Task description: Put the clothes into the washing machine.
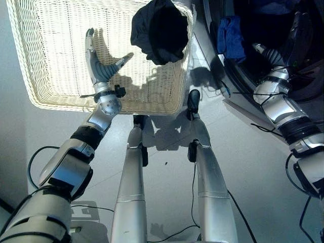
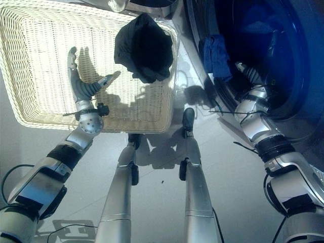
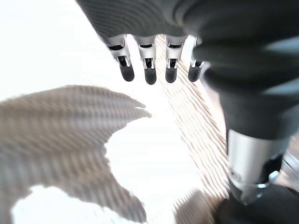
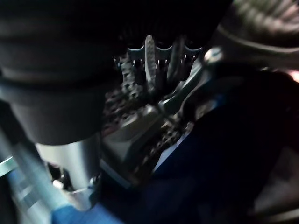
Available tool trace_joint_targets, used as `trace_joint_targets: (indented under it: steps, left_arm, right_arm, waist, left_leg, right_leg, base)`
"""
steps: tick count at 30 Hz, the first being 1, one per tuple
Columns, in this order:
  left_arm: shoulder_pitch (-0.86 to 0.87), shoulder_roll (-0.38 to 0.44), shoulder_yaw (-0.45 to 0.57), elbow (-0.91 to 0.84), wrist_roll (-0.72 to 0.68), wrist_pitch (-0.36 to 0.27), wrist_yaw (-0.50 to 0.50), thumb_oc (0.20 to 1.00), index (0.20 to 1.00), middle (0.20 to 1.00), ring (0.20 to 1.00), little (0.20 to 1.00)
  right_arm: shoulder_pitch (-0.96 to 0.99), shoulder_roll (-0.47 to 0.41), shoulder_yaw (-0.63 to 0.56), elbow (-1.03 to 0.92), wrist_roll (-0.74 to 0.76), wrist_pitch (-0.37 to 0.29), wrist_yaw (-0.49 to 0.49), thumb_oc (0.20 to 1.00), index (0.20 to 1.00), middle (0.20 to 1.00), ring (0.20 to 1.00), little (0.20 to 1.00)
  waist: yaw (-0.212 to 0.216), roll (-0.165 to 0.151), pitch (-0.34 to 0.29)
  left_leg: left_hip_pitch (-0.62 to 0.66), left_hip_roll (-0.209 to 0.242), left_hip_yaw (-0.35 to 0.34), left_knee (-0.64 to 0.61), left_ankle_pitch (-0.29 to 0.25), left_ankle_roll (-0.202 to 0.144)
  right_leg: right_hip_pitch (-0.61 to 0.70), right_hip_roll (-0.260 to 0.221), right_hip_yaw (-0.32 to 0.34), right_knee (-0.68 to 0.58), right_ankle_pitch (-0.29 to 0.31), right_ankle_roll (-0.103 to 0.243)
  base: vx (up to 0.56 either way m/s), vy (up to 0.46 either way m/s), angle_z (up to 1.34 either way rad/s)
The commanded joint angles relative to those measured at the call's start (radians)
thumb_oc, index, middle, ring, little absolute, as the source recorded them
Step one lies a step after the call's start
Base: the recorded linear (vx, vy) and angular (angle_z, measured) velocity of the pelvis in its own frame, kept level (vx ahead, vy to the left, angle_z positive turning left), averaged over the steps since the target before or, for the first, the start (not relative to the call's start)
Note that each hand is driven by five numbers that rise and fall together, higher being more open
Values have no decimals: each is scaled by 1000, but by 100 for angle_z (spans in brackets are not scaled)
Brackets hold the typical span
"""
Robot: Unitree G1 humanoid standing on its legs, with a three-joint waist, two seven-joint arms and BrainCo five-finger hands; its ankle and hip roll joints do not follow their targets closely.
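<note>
The left hand (image 1: 100, 66) hovers over the pale wicker basket (image 1: 40, 76) with fingers straight and thumb spread, holding nothing. A dark garment (image 1: 159, 31) lies bunched at the basket's far corner nearest the washing machine (image 2: 283, 76). The right hand (image 2: 248, 73) reaches into the drum; its fingers are spread, not clenched. A blue garment (image 1: 230, 38) hangs over the drum's rim.

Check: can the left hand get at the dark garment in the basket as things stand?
Probably yes. The left hand is open over the wicker basket, with bare weave between it and the dark garment bunched at the far corner. Nothing lies between them.
</note>
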Motion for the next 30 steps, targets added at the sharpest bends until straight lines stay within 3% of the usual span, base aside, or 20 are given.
trace_joint_targets:
  steps: [1, 9, 17, 25, 29, 30]
  left_arm:
    - [5, -30, 85, -43, -32, -53, 39, 1000, 1000, 1000, 1000, 1000]
    - [29, -53, 144, -45, -35, -16, 63, 1000, 1000, 1000, 1000, 1000]
    - [49, -75, 176, -30, -48, 7, 47, 1000, 1000, 1000, 1000, 1000]
    - [47, -105, 182, -12, -49, 5, 10, 1000, 1000, 1000, 1000, 1000]
    - [38, -122, 178, -4, -49, 7, -7, 1000, 1000, 1000, 1000, 1000]
    - [35, -128, 174, -1, -43, 8, -13, 1000, 1000, 1000, 1000, 1000]
  right_arm:
    - [-1, 2, -30, -85, -93, -61, 18, 1000, 1000, 1000, 1000, 1000]
    - [20, 53, 10, -255, -345, -175, 137, 1000, 1000, 1000, 1000, 1000]
    - [-63, 90, 120, -382, -413, -251, 258, 1000, 1000, 1000, 1000, 1000]
    - [-191, 174, 217, -395, -412, -200, 321, 1000, 1000, 1000, 1000, 1000]
    - [-272, 222, 278, -361, -413, -112, 392, 1000, 1000, 1000, 1000, 1000]
    - [-299, 238, 309, -331, -419, -61, 424, 1000, 1000, 1000, 1000, 1000]
  waist:
    - [9, 48, -15]
    - [8, 56, -15]
    - [26, 63, -15]
    - [60, 73, -15]
    - [80, 75, -15]
    - [88, 76, -15]
  left_leg:
    - [50, -84, 52, -111, 47, 72]
    - [37, -90, 57, -112, 66, 72]
    - [49, -94, 57, -113, 68, 70]
    - [37, -100, 49, -103, 76, 67]
    - [24, -106, 44, -102, 93, 66]
    - [21, -107, 42, -99, 96, 66]
  right_leg:
    - [29, 95, -118, 131, -130, 62]
    - [17, 97, -117, 129, -125, 57]
    - [30, 100, -120, 129, -136, 50]
    - [25, 94, -131, 135, -138, 43]
    - [15, 90, -141, 135, -127, 38]
    - [13, 87, -146, 139, -126, 37]
  base:
    - [0, 0, 0]
    - [0, 0, 0]
    - [1, 1, 1]
    - [0, 0, 0]
    - [10, -16, 4]
    - [21, -21, 5]
